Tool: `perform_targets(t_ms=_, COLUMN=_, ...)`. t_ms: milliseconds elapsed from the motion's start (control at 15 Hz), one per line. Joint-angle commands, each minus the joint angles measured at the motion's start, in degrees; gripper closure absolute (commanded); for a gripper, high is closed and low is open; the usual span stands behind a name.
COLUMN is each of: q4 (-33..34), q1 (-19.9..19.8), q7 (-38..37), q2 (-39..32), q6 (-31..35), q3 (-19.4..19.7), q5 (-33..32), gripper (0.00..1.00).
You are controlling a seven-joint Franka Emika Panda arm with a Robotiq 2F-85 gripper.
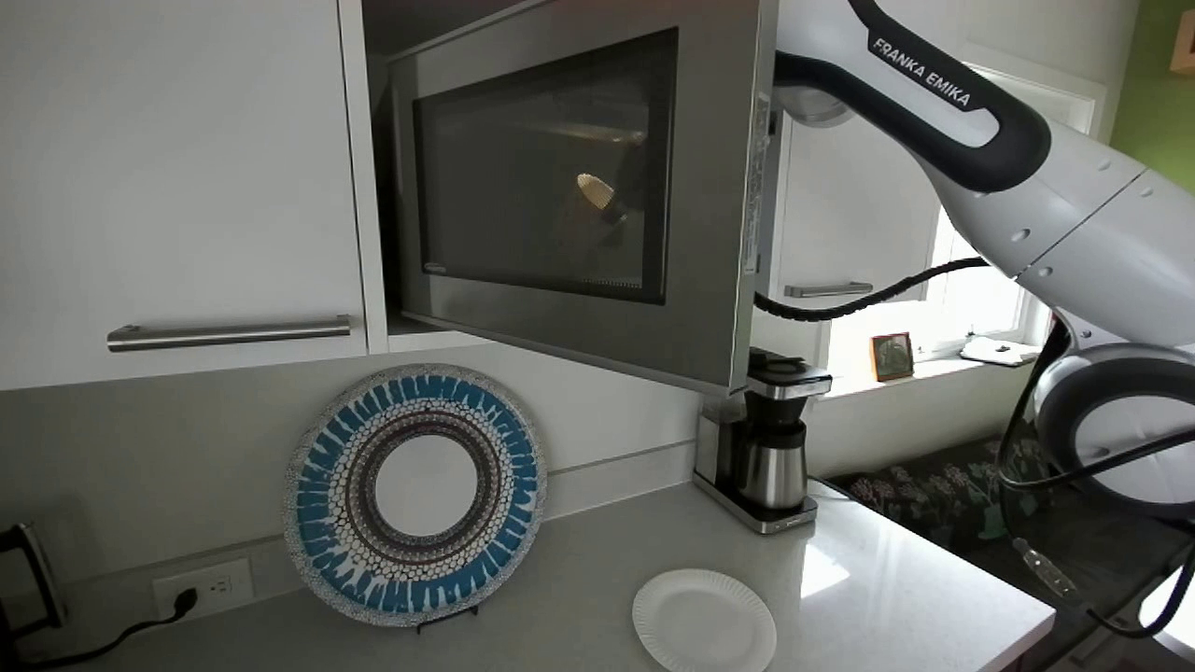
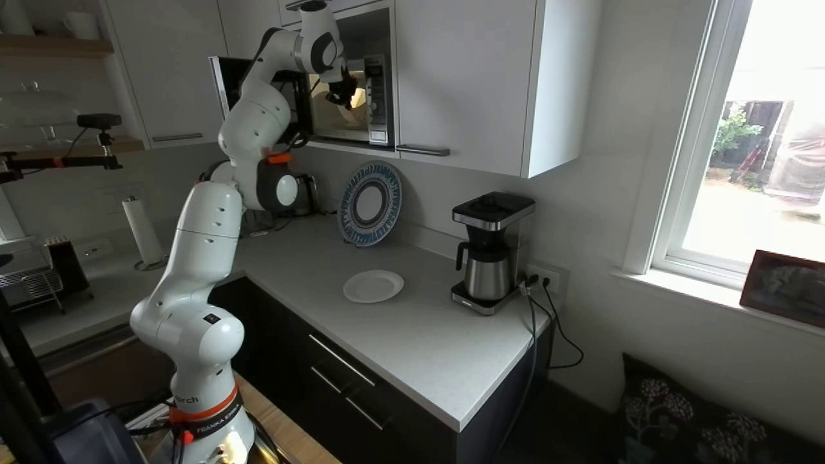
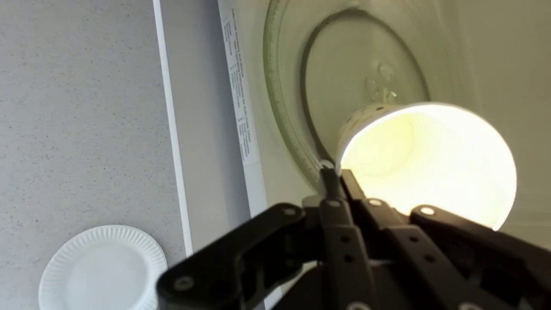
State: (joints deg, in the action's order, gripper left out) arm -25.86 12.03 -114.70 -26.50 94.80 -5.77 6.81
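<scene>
Black linkages of my gripper crowd the near edge of the wrist view, its slim fingers pressed together on the wall of a white cup, right at the rim. One fingertip lies inside the mouth and one outside, a hold I'd judge suits something thin and hollow. From here the cup looks like paper, smooth, round-lipped, with small printed marks outside and strong glare within. It is inside the microwave, over the glass turntable; whether its base touches, I can't tell. That turntable is clear, with a ridged edge and a dark ring showing through. I have the microwave door, a metallic frame around dark glass, swung wide, presumably to give my arm room.

Well below, a white plate with a fluted rim lies flat on the speckled counter. Farther back, a large decorative disc, blue-streaked and dotted with pebble shapes, leans against the wall, probably on a stand. At the counter's end, near a wall outlet, sits a black-and-steel coffee maker, I'd guess for its cord. Beyond is the bright window.
</scene>
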Motion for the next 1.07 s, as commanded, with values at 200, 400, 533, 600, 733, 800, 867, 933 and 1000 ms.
perform_targets(t_ms=200, q4=-1.6, q1=1.1, q7=-1.7, q2=2.8, q6=-5.4, q3=1.2, q5=-1.6, gripper=0.99)
perform_targets(t_ms=400, q4=-1.2, q1=1.4, q7=-1.2, q2=3.4, q6=-6.5, q3=1.1, q5=-1.7, gripper=0.99)
perform_targets(t_ms=533, q4=-0.9, q1=1.5, q7=-0.8, q2=3.5, q6=-6.4, q3=1.1, q5=-1.9, gripper=0.99)
perform_targets(t_ms=600, q4=-0.9, q1=1.6, q7=-0.7, q2=3.6, q6=-6.3, q3=1.1, q5=-2.1, gripper=0.99)
perform_targets(t_ms=733, q4=-0.9, q1=1.7, q7=-0.6, q2=3.7, q6=-6.5, q3=1.1, q5=-2.3, gripper=0.99)
perform_targets(t_ms=800, q4=-0.9, q1=1.7, q7=-0.7, q2=3.7, q6=-6.6, q3=1.2, q5=-2.5, gripper=0.99)
perform_targets(t_ms=867, q4=-0.9, q1=1.7, q7=-0.6, q2=3.6, q6=-6.7, q3=1.2, q5=-2.6, gripper=0.99)
perform_targets(t_ms=933, q4=-0.9, q1=1.7, q7=-0.5, q2=3.5, q6=-6.8, q3=1.2, q5=-2.8, gripper=0.99)
perform_targets(t_ms=1000, q4=-0.7, q1=1.8, q7=-0.3, q2=3.1, q6=-7.0, q3=1.4, q5=-3.2, gripper=0.99)
